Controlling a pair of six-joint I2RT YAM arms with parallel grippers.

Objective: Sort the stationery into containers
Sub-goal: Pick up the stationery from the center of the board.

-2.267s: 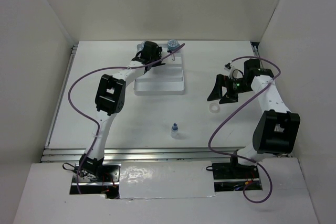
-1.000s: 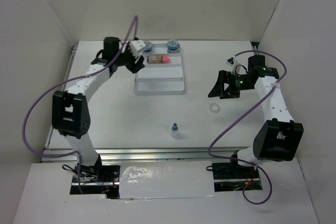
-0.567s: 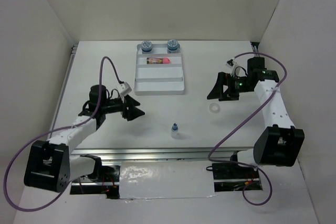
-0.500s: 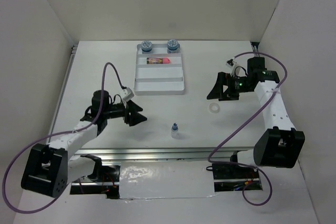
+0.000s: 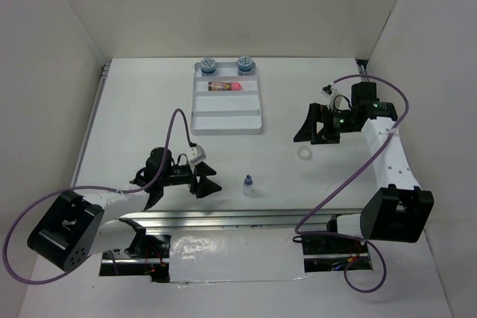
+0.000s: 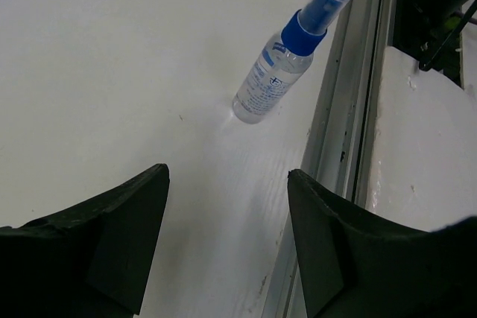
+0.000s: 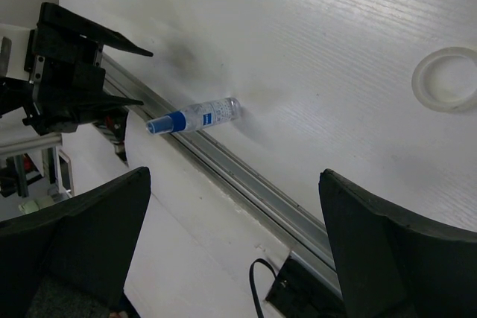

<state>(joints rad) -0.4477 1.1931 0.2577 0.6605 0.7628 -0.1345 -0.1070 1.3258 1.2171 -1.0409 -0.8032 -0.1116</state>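
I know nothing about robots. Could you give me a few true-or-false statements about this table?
1. The pink tube lies in the tray. True.
2. The left gripper holds the small bottle. False: the gripper is open and the bottle stands free on the table.
3. The white ring is in the tray. False: it lies on the table near the right gripper.
4. A blue pot sits at the tray's far end. True.

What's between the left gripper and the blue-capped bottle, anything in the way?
Nothing visible. The left gripper faces the blue-capped bottle with jaws open and empty, and only bare table lies between them. The metal rail runs close beside the bottle, off the approach line.
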